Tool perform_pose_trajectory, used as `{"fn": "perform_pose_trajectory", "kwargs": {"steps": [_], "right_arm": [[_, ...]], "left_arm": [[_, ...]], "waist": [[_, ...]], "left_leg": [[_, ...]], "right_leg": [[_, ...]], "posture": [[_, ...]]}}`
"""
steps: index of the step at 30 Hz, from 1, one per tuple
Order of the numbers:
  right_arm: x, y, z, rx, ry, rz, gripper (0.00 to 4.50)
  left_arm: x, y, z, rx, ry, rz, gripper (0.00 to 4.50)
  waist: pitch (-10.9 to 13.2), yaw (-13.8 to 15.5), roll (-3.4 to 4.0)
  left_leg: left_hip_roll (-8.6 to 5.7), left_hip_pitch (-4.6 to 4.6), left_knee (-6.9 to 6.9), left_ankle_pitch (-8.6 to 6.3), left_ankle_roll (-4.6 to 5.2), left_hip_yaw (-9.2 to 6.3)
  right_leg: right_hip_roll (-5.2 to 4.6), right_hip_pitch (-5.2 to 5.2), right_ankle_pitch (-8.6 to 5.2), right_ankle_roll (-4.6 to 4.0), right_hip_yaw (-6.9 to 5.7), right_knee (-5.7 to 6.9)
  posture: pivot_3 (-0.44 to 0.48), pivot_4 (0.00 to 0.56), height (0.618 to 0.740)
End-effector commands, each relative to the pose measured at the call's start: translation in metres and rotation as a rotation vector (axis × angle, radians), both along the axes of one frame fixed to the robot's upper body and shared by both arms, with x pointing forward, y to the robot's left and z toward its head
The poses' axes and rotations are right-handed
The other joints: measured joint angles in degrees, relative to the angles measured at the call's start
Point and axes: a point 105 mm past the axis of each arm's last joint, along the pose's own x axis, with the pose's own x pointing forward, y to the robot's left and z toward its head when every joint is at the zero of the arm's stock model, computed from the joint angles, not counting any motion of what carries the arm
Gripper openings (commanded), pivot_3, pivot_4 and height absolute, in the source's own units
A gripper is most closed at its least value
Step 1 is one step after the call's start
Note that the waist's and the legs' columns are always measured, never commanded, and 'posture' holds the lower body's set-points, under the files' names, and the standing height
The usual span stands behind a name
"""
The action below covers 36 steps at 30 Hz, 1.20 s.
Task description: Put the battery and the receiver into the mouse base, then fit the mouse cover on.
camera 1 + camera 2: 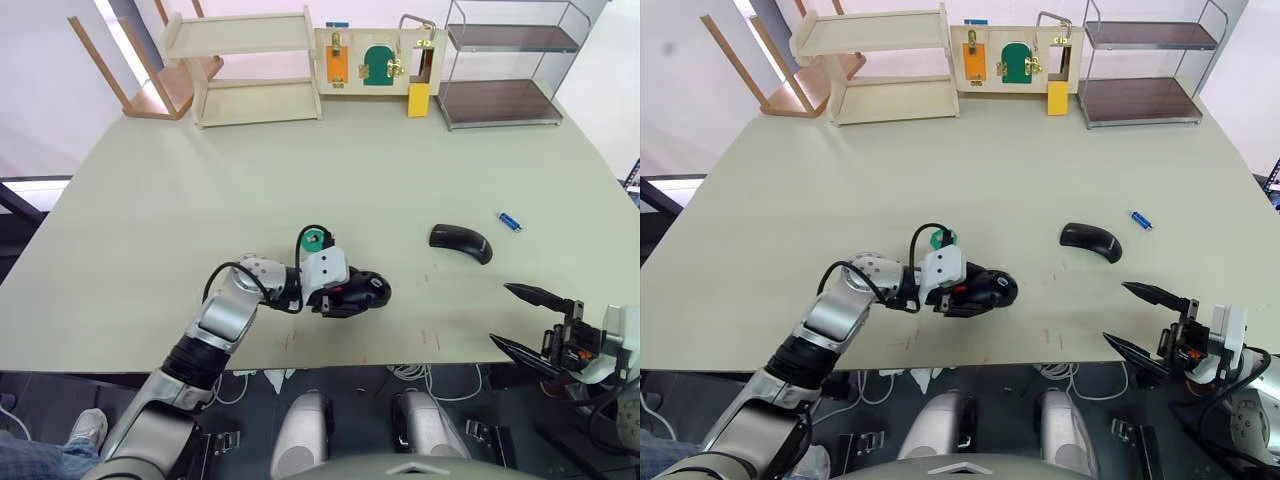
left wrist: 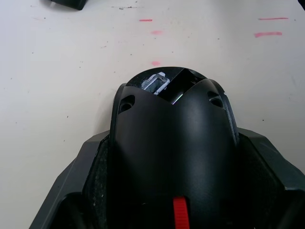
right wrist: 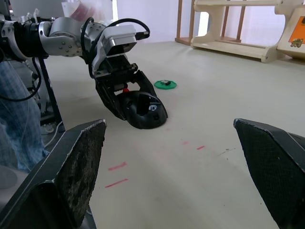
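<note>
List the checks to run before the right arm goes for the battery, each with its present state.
1. Left gripper shut on the mouse base: ok, its fingers flank the body.
2. Mouse base compartment open: ok, the mouse cover lies apart on the table.
3. Battery free to grasp: ok, it lies alone beyond the cover.
4. Right gripper open: ok, fingers spread wide, nothing between them.
5. Receiver located: cannot tell; a small dark piece sits on the green disc.
6. Battery's pole direction: cannot tell.
</note>
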Motion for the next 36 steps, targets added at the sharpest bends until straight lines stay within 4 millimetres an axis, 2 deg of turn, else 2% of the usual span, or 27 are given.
{"fn": "perform_pose_trajectory", "kwargs": {"steps": [1, 5, 9, 13, 18, 21, 27, 31, 34, 36], "right_arm": [[0.0, -0.007, 0.007, -0.023, -0.024, -0.025, 4.5], [0.003, -0.01, 0.006, -0.03, -0.001, -0.059, 4.5], [0.014, -0.018, 0.004, -0.046, 0.033, -0.173, 4.5], [0.039, -0.037, 0.01, 0.043, 0.115, -0.413, 4.5], [0.064, -0.059, 0.018, 0.025, 0.138, -0.598, 4.5], [0.077, -0.073, 0.013, -0.053, 0.182, -0.704, 4.5], [0.114, -0.096, 0.009, -0.163, 0.258, -0.768, 4.5], [0.139, -0.09, 0.021, -0.123, 0.286, -0.72, 4.5], [0.154, -0.096, 0.019, -0.173, 0.315, -0.756, 4.5], [0.162, -0.096, 0.014, -0.267, 0.304, -0.735, 4.5]], "left_arm": [[-0.004, -0.013, 0.002, -0.011, -0.011, -0.054, 2.94], [-0.007, -0.021, 0.001, -0.015, -0.007, -0.071, 2.94], [-0.009, -0.022, -0.003, 0.014, -0.005, -0.081, 2.94], [-0.013, -0.019, -0.006, 0.063, -0.003, -0.097, 2.94], [-0.016, -0.02, -0.007, 0.073, 0.015, -0.095, 2.94], [-0.016, -0.02, -0.008, 0.075, 0.029, -0.085, 2.94], [-0.018, -0.024, -0.008, 0.065, 0.048, -0.083, 2.94], [-0.018, -0.025, -0.008, 0.06, 0.056, -0.077, 2.94], [-0.016, -0.025, -0.007, 0.062, 0.05, -0.066, 2.94], [-0.016, -0.025, -0.007, 0.06, 0.048, -0.064, 2.94]], "waist": [[0.0, 0.18, 0.0], [0.0, 0.38, 0.0], [-0.01, 0.37, 0.02], [-0.02, 0.31, 0.03], [-0.03, -0.08, 0.05], [-0.03, -0.09, 0.05], [-0.02, -0.29, 0.09], [-0.01, -0.39, 0.11], [-0.02, -0.25, 0.15], [-0.01, -0.29, 0.17]], "left_leg": [[-0.01, 0.0, 0.0, 0.0, 0.0, 0.0], [-0.01, 0.0, 0.02, 0.0, 0.0, 0.01], [-0.02, 0.0, 0.02, 0.0, 0.0, 0.01], [-0.01, 0.0, 0.02, 0.0, 0.0, 0.01], [-0.01, -0.01, -0.02, 0.0, 0.0, -0.01], [-0.01, -0.03, -0.01, 0.0, 0.01, -0.01], [-0.03, -0.02, -0.01, -0.01, 0.01, 0.03], [-0.04, -0.02, -0.01, -0.01, 0.02, 0.02], [-0.05, -0.03, 0.0, -0.01, 0.03, 0.01], [-0.07, -0.06, 0.01, -0.01, 0.03, 0.03]], "right_leg": [[0.0, 0.0, 0.0, 0.0, 0.0, 0.0], [-0.01, 0.01, 0.0, 0.01, 0.01, -0.01], [-0.01, 0.0, 0.0, 0.0, 0.01, -0.01], [-0.01, 0.0, 0.0, -0.01, 0.02, -0.01], [-0.01, -0.01, -0.01, -0.01, 0.02, -0.01], [-0.01, -0.01, -0.01, 0.0, 0.01, -0.04], [-0.01, -0.01, 0.0, 0.0, 0.04, -0.06], [0.0, -0.01, 0.0, 0.0, 0.05, -0.07], [-0.01, 0.01, 0.0, 0.0, 0.06, -0.07], [-0.01, 0.0, 0.01, 0.02, 0.06, -0.1]], "posture": [[0.0, 0.15, 0.74], [0.0, 0.15, 0.74], [0.0, 0.15, 0.74], [0.0, 0.15, 0.74], [0.0, 0.15, 0.74], [0.0, 0.15, 0.74], [0.0, 0.15, 0.74], [0.0, 0.15, 0.74], [0.0, 0.15, 0.74], [0.0, 0.15, 0.74]]}}
